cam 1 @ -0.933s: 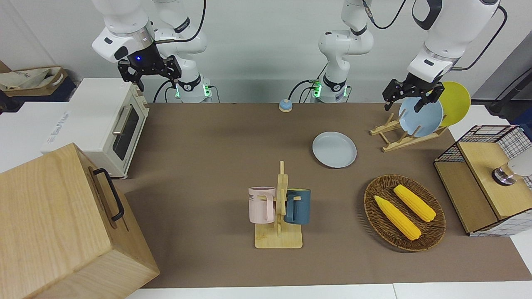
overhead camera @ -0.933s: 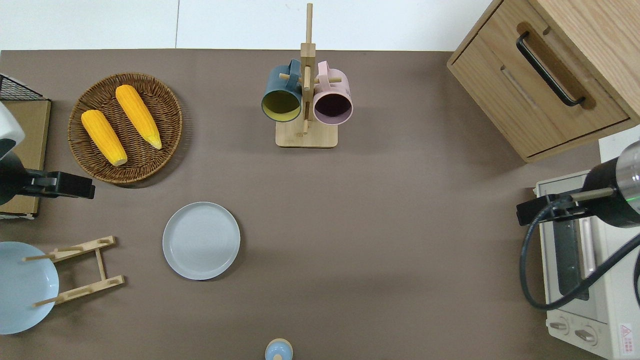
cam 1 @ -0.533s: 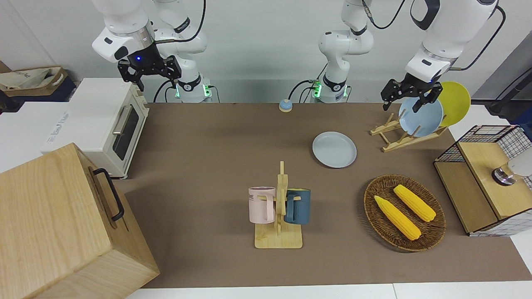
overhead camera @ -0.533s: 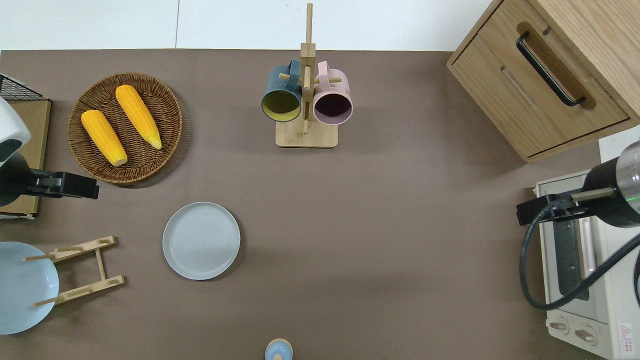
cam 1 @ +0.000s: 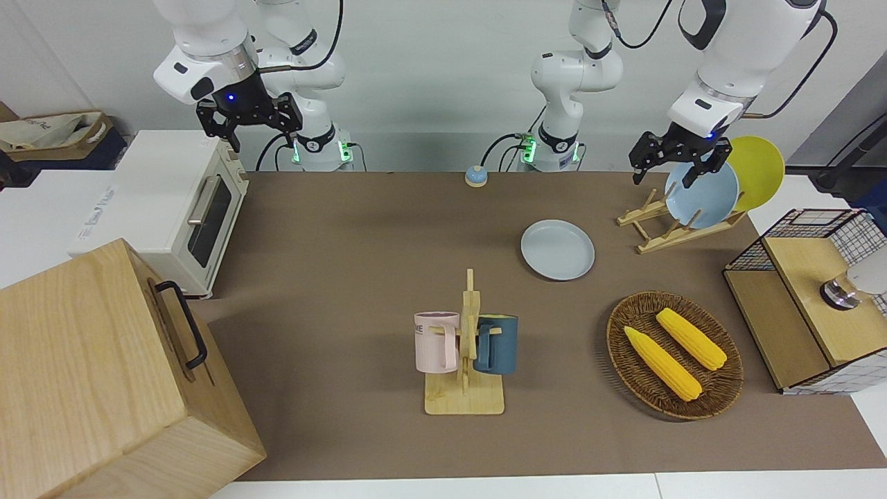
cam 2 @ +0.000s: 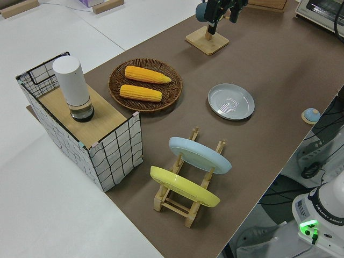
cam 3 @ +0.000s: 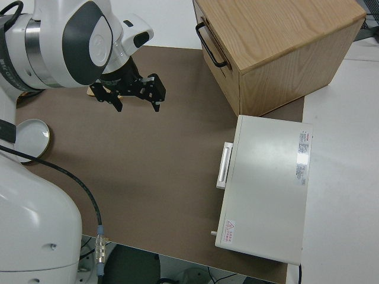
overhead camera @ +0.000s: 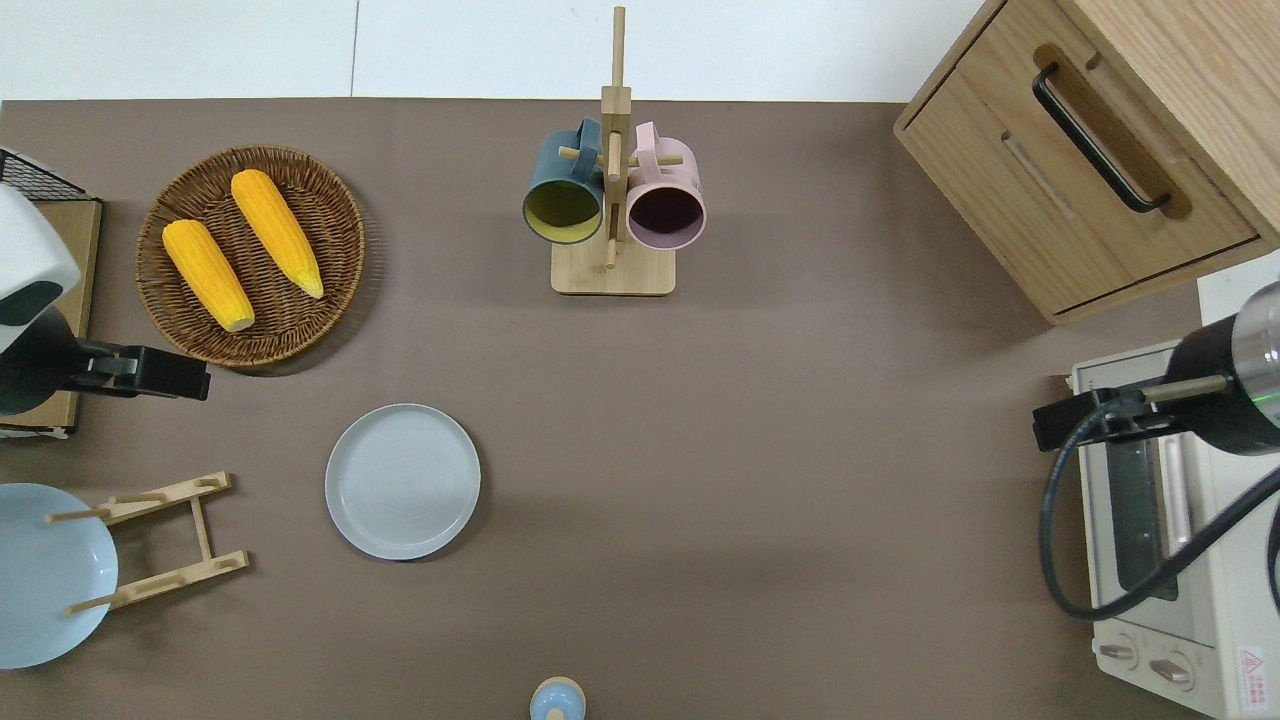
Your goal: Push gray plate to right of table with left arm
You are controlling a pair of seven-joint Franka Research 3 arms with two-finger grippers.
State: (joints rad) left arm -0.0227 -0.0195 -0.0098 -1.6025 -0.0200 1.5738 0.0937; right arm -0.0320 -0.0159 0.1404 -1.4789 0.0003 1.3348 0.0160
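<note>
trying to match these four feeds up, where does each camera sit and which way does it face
Front: across the table, facing both arms; left claw up by the rack, right arm parked.
Overhead: straight down; left claw enters at the picture's edge.
Left side: raised at the left arm's end, looking along the table; left claw at the top.
Right side: above the right arm, over the toaster oven.
All but the right side view clearly share the gray plate.

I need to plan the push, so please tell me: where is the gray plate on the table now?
The gray plate lies flat on the table, toward the left arm's end, beside the wooden plate rack and nearer to the robots than the wicker basket of corn.
</note>
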